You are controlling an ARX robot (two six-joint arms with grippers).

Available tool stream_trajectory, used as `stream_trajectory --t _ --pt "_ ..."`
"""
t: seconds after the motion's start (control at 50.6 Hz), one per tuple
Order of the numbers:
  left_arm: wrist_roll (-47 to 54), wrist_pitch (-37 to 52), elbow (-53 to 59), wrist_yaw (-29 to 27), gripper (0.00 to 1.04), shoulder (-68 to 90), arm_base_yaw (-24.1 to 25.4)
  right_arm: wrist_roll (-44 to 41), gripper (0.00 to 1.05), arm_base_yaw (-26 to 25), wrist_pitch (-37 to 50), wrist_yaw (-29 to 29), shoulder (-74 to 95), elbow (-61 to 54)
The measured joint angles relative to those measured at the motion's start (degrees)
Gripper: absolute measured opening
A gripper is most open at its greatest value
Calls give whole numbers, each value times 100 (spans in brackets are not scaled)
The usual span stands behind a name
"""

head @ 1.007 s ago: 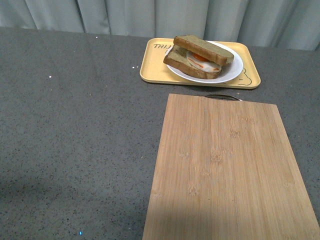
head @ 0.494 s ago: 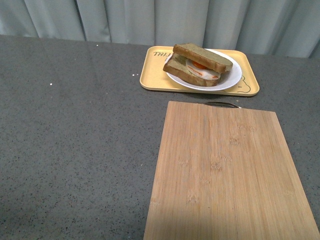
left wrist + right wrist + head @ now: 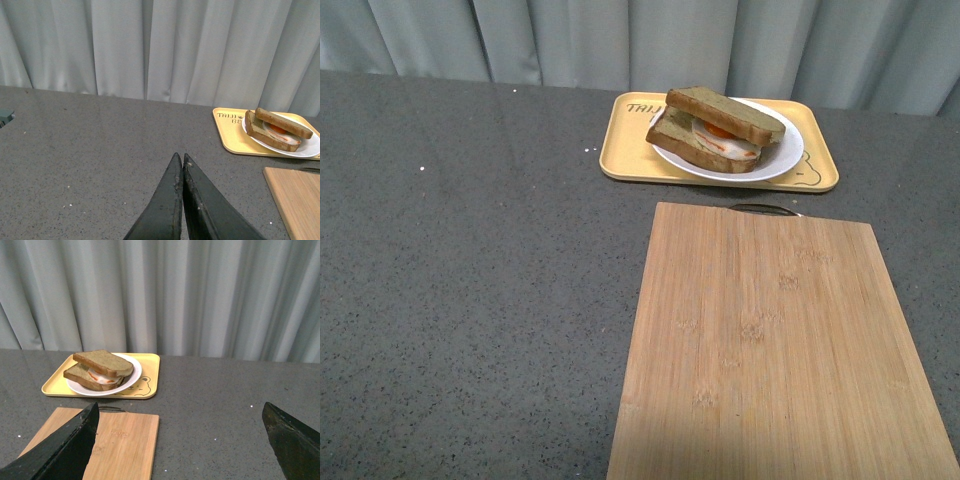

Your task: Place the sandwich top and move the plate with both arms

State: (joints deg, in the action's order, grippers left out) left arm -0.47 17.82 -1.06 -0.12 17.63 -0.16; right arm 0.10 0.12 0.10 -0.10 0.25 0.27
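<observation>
The sandwich top [image 3: 725, 112] lies tilted on a lower slice with fried egg, both on the white plate [image 3: 788, 153]; the plate rests on a yellow tray [image 3: 620, 150] at the back of the table. Neither arm shows in the front view. My left gripper [image 3: 179, 159] is shut with nothing in it, hovering over bare grey table, well short of the sandwich top [image 3: 283, 122] and plate [image 3: 310, 148]. The right gripper [image 3: 180, 410] is wide open and empty, also far back from the plate [image 3: 131, 380] and sandwich top [image 3: 102, 363].
A bamboo cutting board [image 3: 770, 350] with a metal handle lies in front of the tray, at the table's right front. It shows in the left wrist view [image 3: 297, 200] and right wrist view [image 3: 115, 440]. Grey curtains [image 3: 620, 40] hang behind the table.
The front view shifted slightly between one second and half a second ago, and a shadow at the lower left has gone. Sandwich, plate, tray and board keep their places.
</observation>
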Motion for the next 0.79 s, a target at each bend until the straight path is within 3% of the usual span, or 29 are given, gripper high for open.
stream_trajectory --t 0.454,0.553,0.691,0.79 --pt "0 -793 -2 0 4 -793 0 0 95 0 0 0 0 0" --pt "0 -1668 -2 7 4 -1464 2 0 95 0 0 0 0 0" --pt "0 -1768 -2 7 4 -1729 2 -2 95 0 0 0 0 0" --pt "0 -1770 -2 9 24 -1733 0 0 95 0 0 0 0 -2"
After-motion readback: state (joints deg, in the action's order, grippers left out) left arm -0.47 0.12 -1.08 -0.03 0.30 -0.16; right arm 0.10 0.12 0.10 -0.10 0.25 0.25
